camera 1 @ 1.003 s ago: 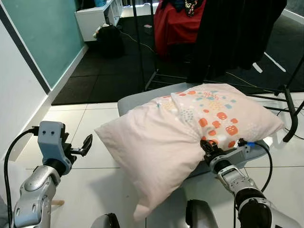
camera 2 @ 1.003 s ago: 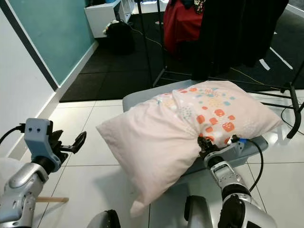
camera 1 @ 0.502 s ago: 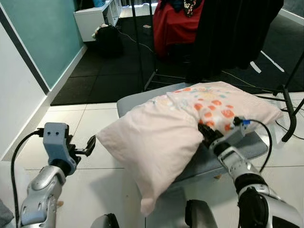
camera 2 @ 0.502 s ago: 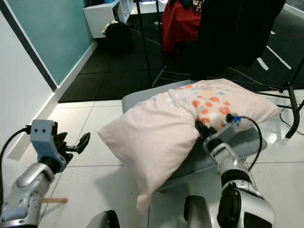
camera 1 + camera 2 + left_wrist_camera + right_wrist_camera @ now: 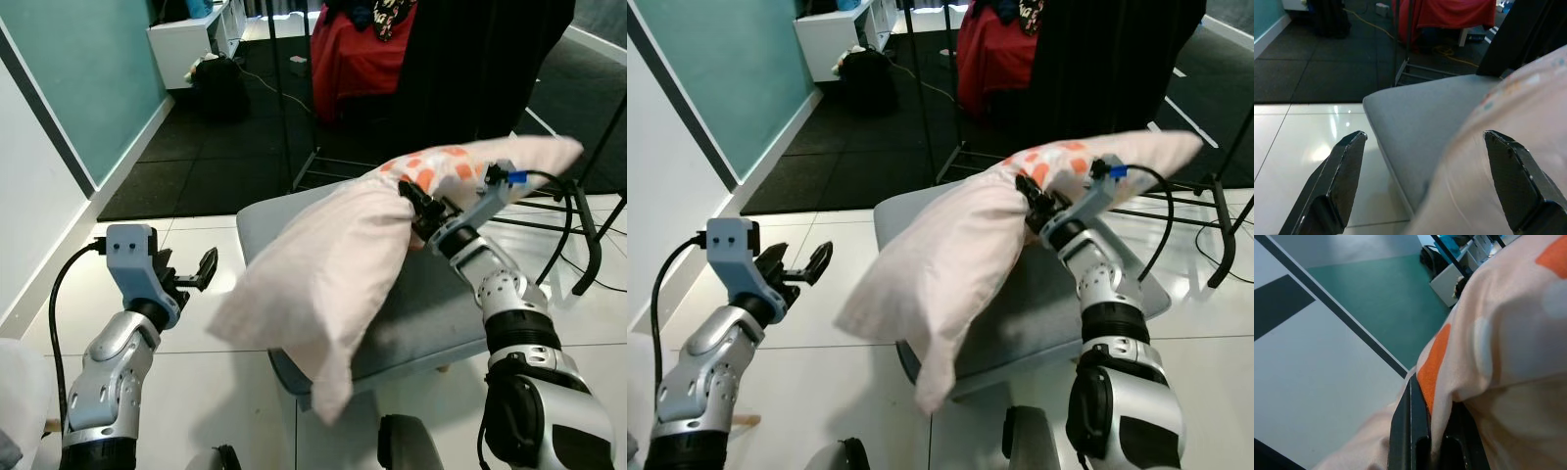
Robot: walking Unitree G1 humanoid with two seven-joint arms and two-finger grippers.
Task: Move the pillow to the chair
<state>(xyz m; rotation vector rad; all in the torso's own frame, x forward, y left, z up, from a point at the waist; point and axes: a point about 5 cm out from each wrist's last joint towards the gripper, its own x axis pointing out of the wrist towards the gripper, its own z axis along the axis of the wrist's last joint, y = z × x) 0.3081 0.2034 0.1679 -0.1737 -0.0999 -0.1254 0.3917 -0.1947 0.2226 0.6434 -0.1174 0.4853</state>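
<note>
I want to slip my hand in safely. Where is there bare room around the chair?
White floor between the open left claw and the chair is bare. Crowded: the right claw holds the pillow over the seat, garment rack behind.

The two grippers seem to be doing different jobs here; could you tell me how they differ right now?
The right gripper is shut on the pillow, holding it above the chair; the left gripper is open and holds nothing. The right one is raised over the seat; the left one hangs lower, beside the chair. Both have long black fingers.

Dark clothes (image 5: 470, 69) hang on a rack, a red cloth is draped over furniture behind it; what looks like a black bag (image 5: 217, 83) sits by a white shelf unit (image 5: 191, 34).
</note>
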